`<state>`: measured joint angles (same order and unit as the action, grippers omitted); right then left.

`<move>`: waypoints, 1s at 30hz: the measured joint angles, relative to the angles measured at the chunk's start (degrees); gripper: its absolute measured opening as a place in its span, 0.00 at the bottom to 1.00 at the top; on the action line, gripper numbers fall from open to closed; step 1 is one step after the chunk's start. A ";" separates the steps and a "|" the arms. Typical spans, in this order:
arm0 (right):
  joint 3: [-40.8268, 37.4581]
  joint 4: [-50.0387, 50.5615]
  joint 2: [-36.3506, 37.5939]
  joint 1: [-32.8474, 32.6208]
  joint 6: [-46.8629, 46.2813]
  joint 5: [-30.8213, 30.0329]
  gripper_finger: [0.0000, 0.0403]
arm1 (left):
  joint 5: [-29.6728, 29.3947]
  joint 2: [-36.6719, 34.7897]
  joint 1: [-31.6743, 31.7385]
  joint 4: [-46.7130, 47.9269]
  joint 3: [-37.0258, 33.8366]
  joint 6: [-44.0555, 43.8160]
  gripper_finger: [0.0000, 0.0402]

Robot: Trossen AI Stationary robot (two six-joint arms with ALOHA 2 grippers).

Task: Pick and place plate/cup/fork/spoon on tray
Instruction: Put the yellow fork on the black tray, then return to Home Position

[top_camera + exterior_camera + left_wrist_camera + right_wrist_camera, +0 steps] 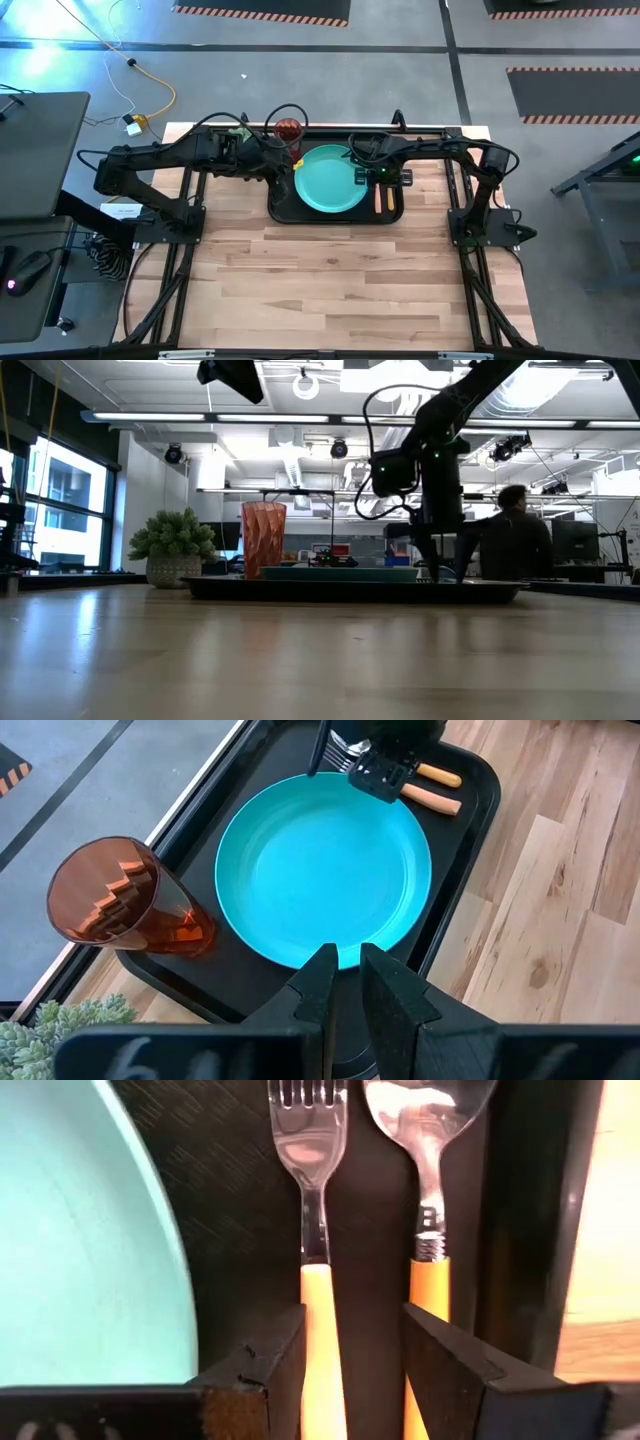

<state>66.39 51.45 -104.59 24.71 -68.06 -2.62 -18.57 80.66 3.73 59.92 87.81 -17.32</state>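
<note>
The black tray (285, 212) lies at the table's far middle. The teal plate (330, 180) lies flat on it. The red cup (289, 129) stands upright in the tray's far left corner. The fork (318, 1210) and spoon (432, 1140) lie side by side on the tray floor right of the plate. My right gripper (355, 1370) is open, low over the tray, and its fingers stand on either side of the fork's orange handle. The spoon's handle runs under one finger. My left gripper (347, 982) is shut and empty, high above the plate's left rim.
A green spiky plant (175, 545) in a pot stands just off the tray's far left corner, close to the cup. A person (510, 545) sits in the room behind the table. Bare wooden tabletop (330, 290) stretches from the tray to the near edge.
</note>
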 joint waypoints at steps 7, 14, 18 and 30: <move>0.00 0.83 2.14 0.00 0.16 0.12 0.38 | -0.02 0.00 -0.01 -0.02 0.00 0.03 0.10; 0.00 0.92 7.98 -0.21 2.52 -0.81 0.38 | -0.04 0.00 -0.01 -0.20 0.00 2.47 0.10; 0.00 -0.04 12.74 -1.91 4.99 -1.59 0.38 | -0.18 -1.39 -0.41 -0.49 0.00 2.42 0.10; 0.00 -20.94 25.26 -12.99 23.28 -5.38 0.38 | -0.10 -13.36 -3.14 -14.58 -12.28 1.01 0.10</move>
<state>66.39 30.51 -79.33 11.71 -44.78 -8.00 -18.67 67.30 0.59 45.34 75.53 -16.32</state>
